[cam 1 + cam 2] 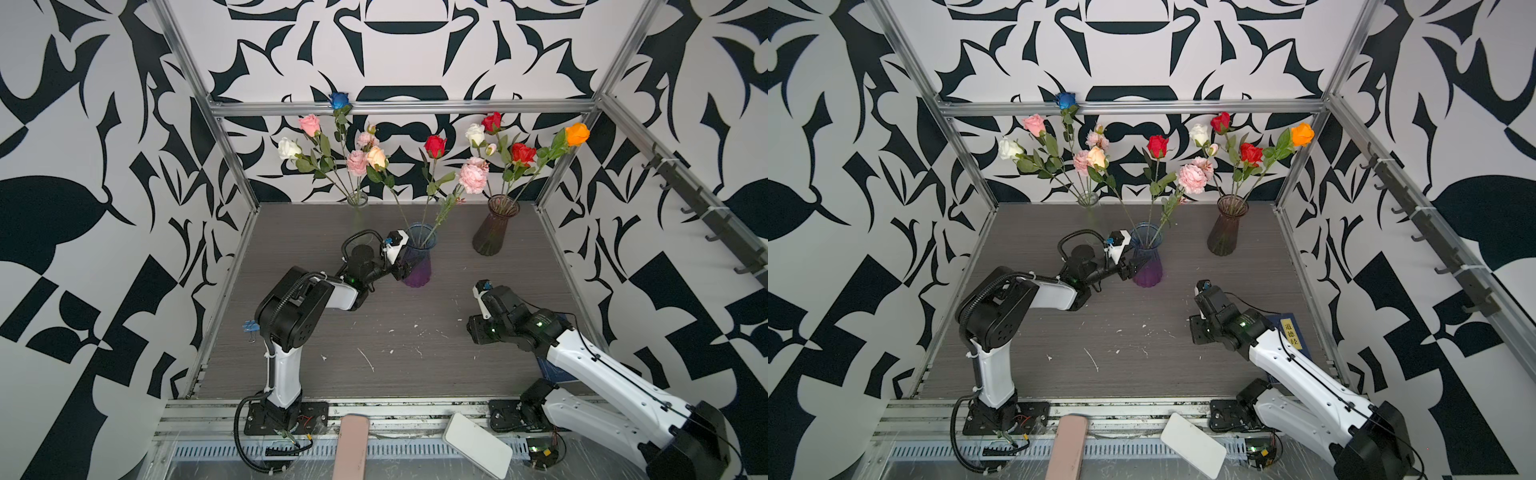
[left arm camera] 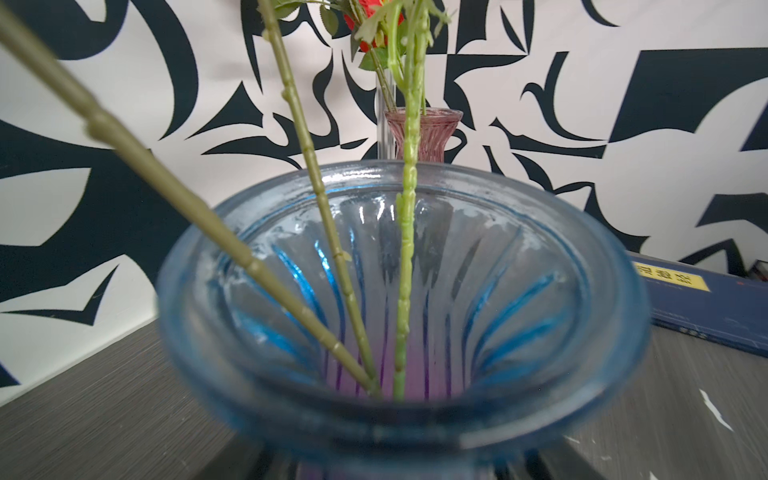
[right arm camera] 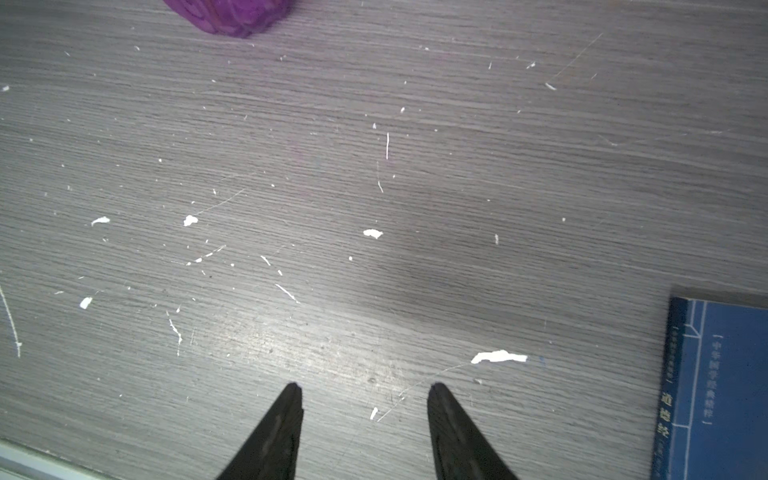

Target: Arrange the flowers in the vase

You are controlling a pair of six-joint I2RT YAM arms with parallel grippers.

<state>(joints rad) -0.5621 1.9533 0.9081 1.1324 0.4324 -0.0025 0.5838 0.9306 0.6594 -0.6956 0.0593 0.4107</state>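
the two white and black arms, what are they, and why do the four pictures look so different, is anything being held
They are two robot arms bolted at the near edge of a grey table, each ending in a two-fingered gripper. Two pictures come from two cameras overhead and show nearly the same whole scene. The other two come from small cameras on the arms' wrists, so they look very close up. On the table stand three vases of flowers: a clear vase, a blue-and-purple vase and a brownish vase. A blue book lies near the right arm. The left gripper appears closed around the blue-and-purple vase's waist; its wrist camera looks into the mouth at three stems. The right gripper is open and empty above the table.
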